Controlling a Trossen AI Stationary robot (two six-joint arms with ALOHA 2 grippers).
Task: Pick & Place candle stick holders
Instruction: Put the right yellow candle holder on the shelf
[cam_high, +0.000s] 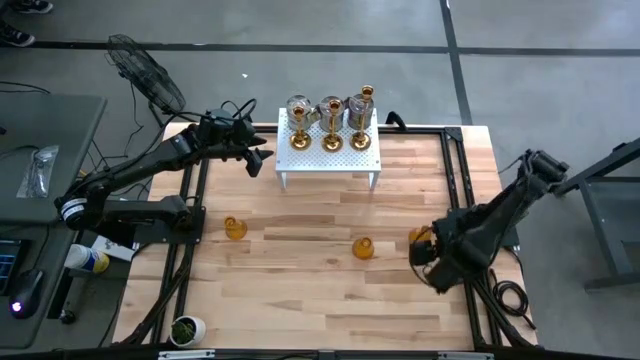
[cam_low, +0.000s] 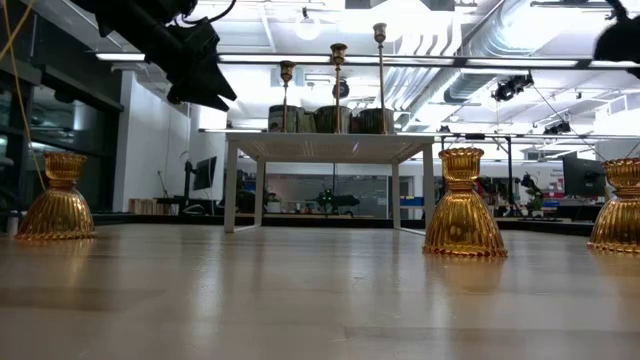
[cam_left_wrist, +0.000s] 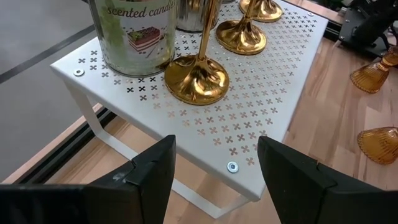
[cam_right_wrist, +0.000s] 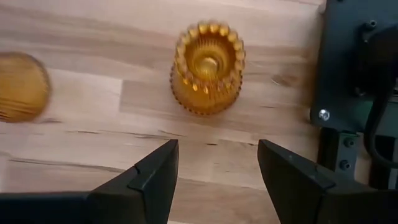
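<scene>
The right gripper (cam_right_wrist: 214, 180) hangs with its fingers apart and empty just above the table (cam_high: 330, 300), over an amber glass holder (cam_right_wrist: 208, 67) that stands near the table's right edge, beside the dark frame rail. A second amber holder (cam_high: 363, 247) stands a little to the left of it on the bare wood, and a third (cam_high: 235, 228) stands well apart toward the left side.

The left gripper (cam_left_wrist: 214, 174) is raised off the table, its fingers also spread and holding nothing, poised just off the left end of the white perforated stand (cam_left_wrist: 273, 93). On that stand a row of gold stemmed holders (cam_high: 332, 140) lines the nearer edge, one of them, the tall slim holder (cam_high: 365, 105), rising above the rest. Behind them sit silver-grey cans (cam_high: 298, 108), the nearest labelled as a scented candle (cam_left_wrist: 134, 34).

A small white pot with a green plant (cam_high: 187, 328) rests at the table's front left corner.
</scene>
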